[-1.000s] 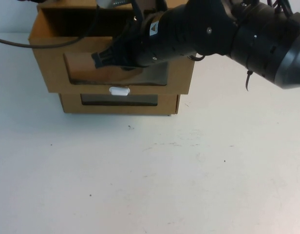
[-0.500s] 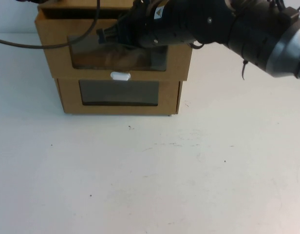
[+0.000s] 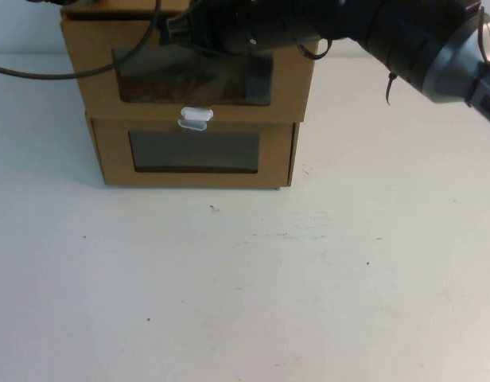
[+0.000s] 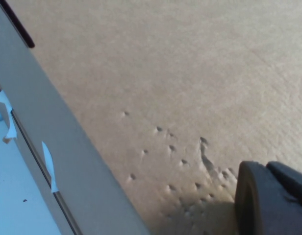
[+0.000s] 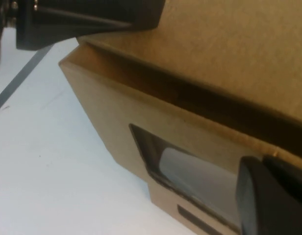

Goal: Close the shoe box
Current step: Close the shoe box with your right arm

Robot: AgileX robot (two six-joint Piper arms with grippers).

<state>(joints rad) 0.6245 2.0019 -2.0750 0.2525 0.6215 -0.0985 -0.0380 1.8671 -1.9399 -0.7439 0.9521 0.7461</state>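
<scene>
The shoe box (image 3: 293, 87) is the upper of two stacked brown cardboard boxes at the back of the table. It has a wide clear window (image 3: 189, 79) and a white pull tab (image 3: 195, 118) below it. Its drawer front stands almost flush with the stack. My right gripper (image 3: 175, 30) reaches in from the right and lies against the top of the drawer front. In the right wrist view (image 5: 273, 196) it sits against the box front (image 5: 116, 107). My left gripper (image 4: 271, 200) rests close on a flat cardboard face (image 4: 165, 73); it is out of the high view.
The twin box (image 3: 114, 159) sits under the shoe box, with its own window. A black cable (image 3: 70, 74) hangs across the stack's upper left. The white table (image 3: 245, 278) stretches in front. A dark arm part (image 5: 87, 17) shows over the box top.
The shoe box drawer slid back from well out in front to almost flush. My right gripper moved back and up with it. The lower box stayed put.
</scene>
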